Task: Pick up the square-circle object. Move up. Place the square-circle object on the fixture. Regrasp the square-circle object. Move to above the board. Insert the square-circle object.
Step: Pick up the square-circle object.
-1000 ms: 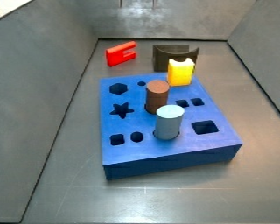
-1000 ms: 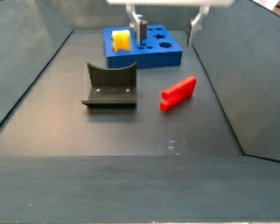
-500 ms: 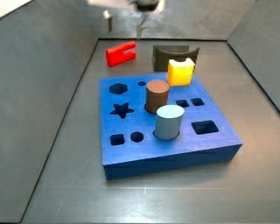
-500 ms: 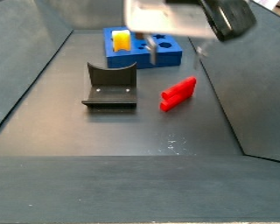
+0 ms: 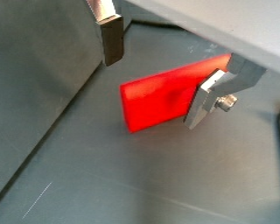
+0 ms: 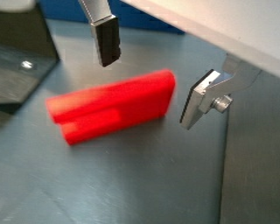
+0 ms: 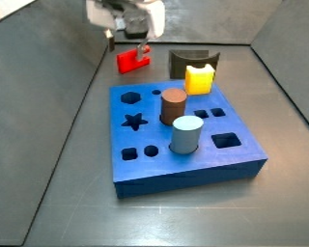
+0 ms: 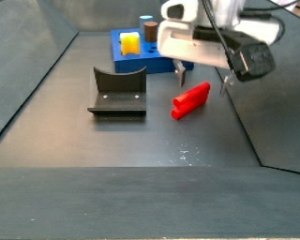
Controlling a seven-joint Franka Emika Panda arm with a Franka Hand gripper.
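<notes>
- Gripper (image 6: 154, 77): positioned low over the floor, directly above the square-circle object (image 6: 113, 107). Jaws are apart and hold nothing.
- Fingers (image 5: 111, 38): both wrist views show one plate on each side of the red block, with a visible gap at each plate. No contact can be seen.
- Square-circle object: lies flat on the floor between the jaws; its notch shows in a side view (image 7: 132, 60).
- Fixture (image 8: 117, 94): stands on the floor to one side of the jaws, apart from the red block.
- Board (image 7: 183, 138): lies well clear of the jaws and carries a yellow block (image 7: 201, 79), a brown cylinder (image 7: 173, 104) and a grey cylinder (image 7: 185, 134).
</notes>
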